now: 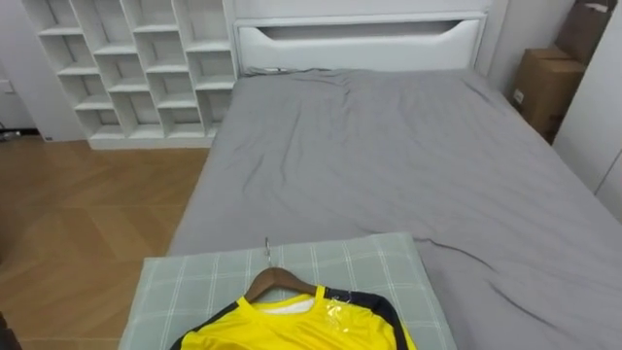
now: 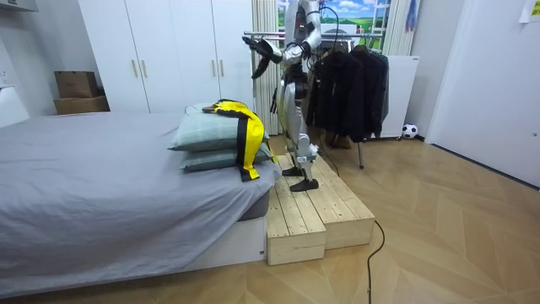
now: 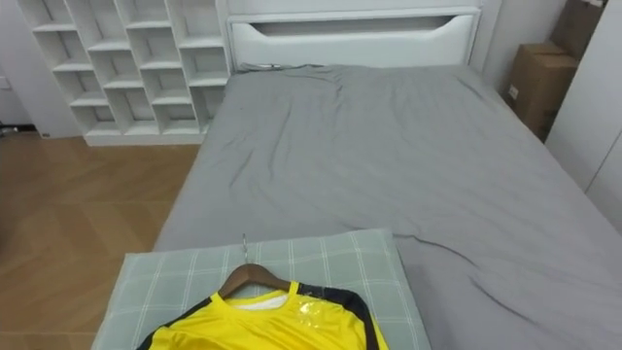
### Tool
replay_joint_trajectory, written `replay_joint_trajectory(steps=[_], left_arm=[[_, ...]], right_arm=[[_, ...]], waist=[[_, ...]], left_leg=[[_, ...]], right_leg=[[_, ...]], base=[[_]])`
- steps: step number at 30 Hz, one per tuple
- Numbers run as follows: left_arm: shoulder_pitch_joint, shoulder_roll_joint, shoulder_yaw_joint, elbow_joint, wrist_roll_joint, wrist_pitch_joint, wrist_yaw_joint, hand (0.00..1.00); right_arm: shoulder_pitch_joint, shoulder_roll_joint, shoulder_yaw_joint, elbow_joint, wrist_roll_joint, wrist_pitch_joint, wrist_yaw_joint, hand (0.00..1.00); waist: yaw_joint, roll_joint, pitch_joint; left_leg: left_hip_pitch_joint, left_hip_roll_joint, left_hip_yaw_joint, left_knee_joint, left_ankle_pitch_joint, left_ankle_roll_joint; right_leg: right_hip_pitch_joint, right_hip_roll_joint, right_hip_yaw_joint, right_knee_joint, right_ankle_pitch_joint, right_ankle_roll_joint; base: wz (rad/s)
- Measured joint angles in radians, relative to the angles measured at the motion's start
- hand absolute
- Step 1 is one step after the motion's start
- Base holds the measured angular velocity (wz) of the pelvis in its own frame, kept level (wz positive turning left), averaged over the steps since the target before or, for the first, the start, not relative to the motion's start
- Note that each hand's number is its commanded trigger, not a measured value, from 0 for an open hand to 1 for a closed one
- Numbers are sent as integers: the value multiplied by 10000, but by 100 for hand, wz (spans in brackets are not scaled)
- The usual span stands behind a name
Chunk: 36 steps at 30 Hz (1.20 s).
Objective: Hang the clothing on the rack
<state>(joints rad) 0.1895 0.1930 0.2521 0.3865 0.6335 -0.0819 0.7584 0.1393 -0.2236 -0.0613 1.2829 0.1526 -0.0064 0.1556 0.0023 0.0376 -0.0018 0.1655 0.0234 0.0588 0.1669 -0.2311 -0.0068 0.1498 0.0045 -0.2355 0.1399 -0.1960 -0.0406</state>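
The lower edge of both eye views cuts off the yellow shirt (image 1: pixel 292 331) and the checked pillow (image 1: pixel 185 282) under it.

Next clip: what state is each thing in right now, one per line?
Yellow shirt with dark trim: on its hanger, lying on the pillows, not yet hung.
Wooden hanger with metal hook: inside the shirt's neck, hook free.
Green checked pillows: two stacked on the grey bed.
Dark jackets: hanging on the metal rack.
White wardrobe doors: shut.

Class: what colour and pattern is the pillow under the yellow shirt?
Pale green with a light check; the pillow shows best in the left eye view.
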Motion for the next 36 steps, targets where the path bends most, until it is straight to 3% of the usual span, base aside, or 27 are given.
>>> replay_joint_trajectory(steps=[5,10,16,19,26,36], left_arm=[[-6,260,-69,-889,549,-64,2,0],[-14,420,-329,-1036,969,-50,-4,0],[-20,620,-1380,-1037,1792,42,-135,0],[-28,632,-1844,-1037,2361,94,-338,0],[-245,636,-2010,-1023,2784,93,-449,0],[-545,641,-2309,-975,3217,120,-762,0]], right_arm=[[-9,-189,116,10,-46,-19,6,0],[-35,-347,388,76,-77,-10,2,0],[-253,-349,653,412,-1287,254,5,0],[-272,-345,863,418,-1995,310,89,0],[-200,-298,1160,373,-2721,311,93,0],[-216,-110,1191,377,-3540,509,433,0]], waist=[[4,-13,7],[-101,-19,41],[-454,-65,65],[-550,-89,65],[-823,-175,27],[-903,-192,76]], left_leg=[[33,10,209,2,1,-1],[9,3,199,4,0,0],[-70,-3,178,5,1,0],[-79,-2,184,7,1,0],[-43,2,266,9,1,0],[96,33,734,-28,1,0]], right_leg=[[-39,7,136,13,3,-3],[-129,-12,212,92,0,1],[-228,-19,209,137,-1,6],[-301,-8,325,137,5,9],[-301,6,442,165,11,10],[-264,79,989,163,65,15]], base=[[-9],[-7],[1],[-9],[-5],[-16]])
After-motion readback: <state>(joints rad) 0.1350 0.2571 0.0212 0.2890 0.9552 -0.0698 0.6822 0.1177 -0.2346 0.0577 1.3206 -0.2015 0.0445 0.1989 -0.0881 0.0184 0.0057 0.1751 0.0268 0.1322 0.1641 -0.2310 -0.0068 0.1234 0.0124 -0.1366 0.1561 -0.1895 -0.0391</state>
